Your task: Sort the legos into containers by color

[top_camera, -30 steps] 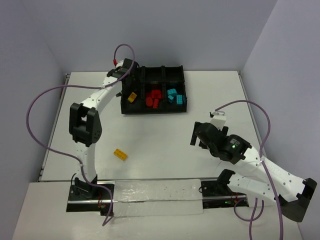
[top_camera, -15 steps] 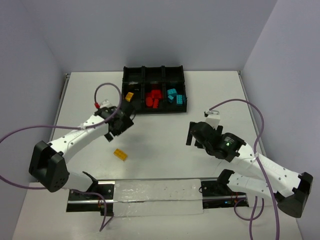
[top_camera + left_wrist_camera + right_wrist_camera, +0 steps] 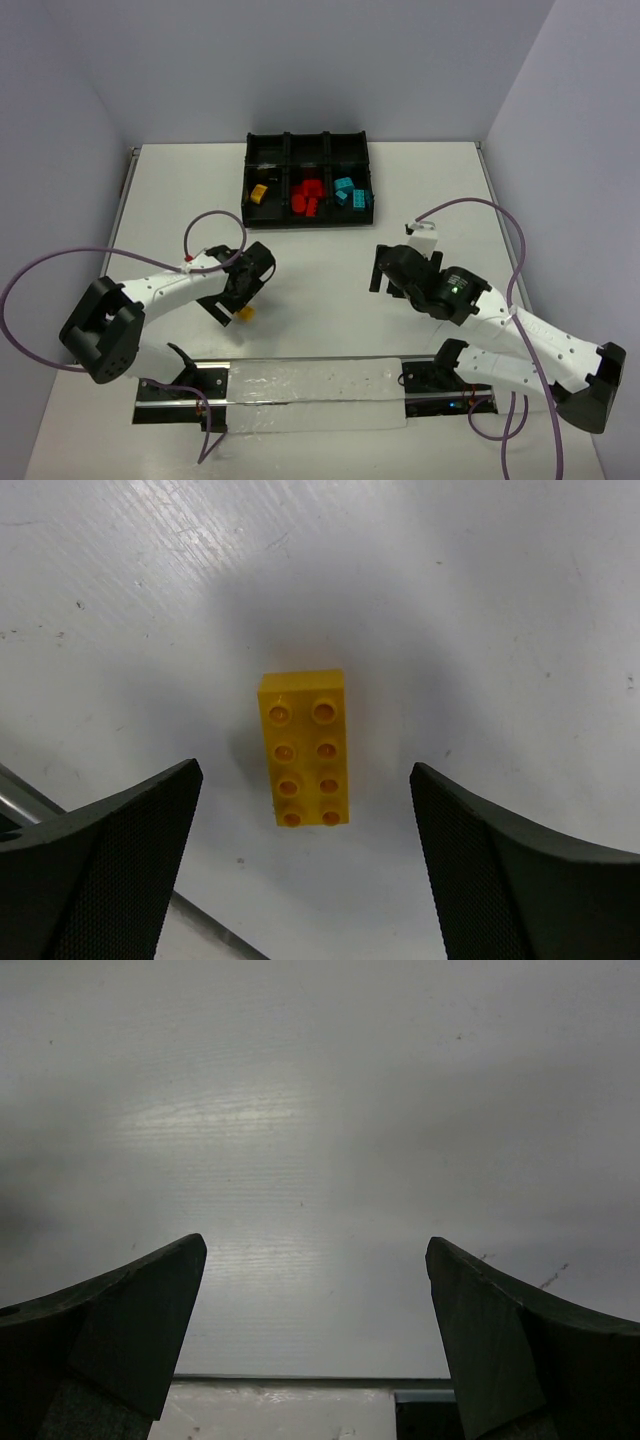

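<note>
Yellow brick (image 3: 303, 748) is bracketed by the spread-apart left claw (image 3: 305, 770); lowering and closing are called for, right claw (image 3: 315, 1245) likewise apart.

A lab: robot arms (image 3: 160, 285) bolted to a white table (image 3: 330, 270).

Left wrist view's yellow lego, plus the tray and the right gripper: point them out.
yellow lego (image 3: 303, 748), left wrist view, middle of its studded top.
tray (image 3: 308, 150), top view, bare back middle compartment.
right gripper (image 3: 315, 1245), right wrist view, midway between its fingertips.
</note>
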Motion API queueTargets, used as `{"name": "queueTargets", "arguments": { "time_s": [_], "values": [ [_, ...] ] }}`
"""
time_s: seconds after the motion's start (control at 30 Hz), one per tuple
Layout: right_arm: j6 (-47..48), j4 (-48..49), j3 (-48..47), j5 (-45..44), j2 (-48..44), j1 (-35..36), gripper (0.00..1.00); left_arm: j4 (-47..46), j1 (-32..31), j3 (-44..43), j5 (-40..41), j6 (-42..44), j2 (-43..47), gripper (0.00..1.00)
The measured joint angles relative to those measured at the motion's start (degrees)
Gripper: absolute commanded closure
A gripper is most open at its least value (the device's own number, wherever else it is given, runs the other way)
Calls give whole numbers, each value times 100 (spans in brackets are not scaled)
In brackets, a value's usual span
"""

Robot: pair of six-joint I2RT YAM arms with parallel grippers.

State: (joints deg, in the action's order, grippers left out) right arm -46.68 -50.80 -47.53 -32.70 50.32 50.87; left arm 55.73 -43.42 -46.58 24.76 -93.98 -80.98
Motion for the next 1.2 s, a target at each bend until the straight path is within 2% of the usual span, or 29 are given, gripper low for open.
{"name": "queueTargets", "arguments": {
  "time_s": [0.17, 0.2, 0.27, 0.33, 0.47, 0.6, 0.77, 0.9, 1.07, 1.13, 1.2],
  "values": [
    [-19, -17, 0, -10, -30, 0, 1, -300, 0, 209, -103, -33, -246, 33],
    [-19, -18, 0, -10, -35, 2, 1, -344, 0, 229, -112, -30, -301, 41],
    [-19, -23, 2, -10, -46, 6, 2, -433, 0, 241, -118, -9, -346, 49],
    [-19, -25, 6, -10, -62, 11, 1, -495, -2, 241, -111, 48, -347, 63],
    [-19, -46, 9, -14, -106, 15, 1, -476, -2, 169, 28, 227, -310, 74],
    [-15, -63, 9, -54, -134, 15, 2, -373, 0, -379, 411, 707, -171, 77],
    [-17, -71, 9, -93, -124, 15, 1, -604, 175, -1804, 916, 1759, -260, 78],
    [-25, -104, 9, -98, -122, 25, 2, -981, 704, -2944, 1011, 2593, -919, 77],
    [-69, -232, 6, -142, -204, 29, 1, -1457, 1411, -3811, 682, 3335, -1982, 74],
    [-99, -315, 4, -177, -257, 33, 2, -1563, 1595, -4121, 572, 3551, -2393, 72],
    [-123, -381, 4, -215, -316, 39, 2, -1531, 1704, -4519, 445, 3759, -2814, 65]
  ]
}}
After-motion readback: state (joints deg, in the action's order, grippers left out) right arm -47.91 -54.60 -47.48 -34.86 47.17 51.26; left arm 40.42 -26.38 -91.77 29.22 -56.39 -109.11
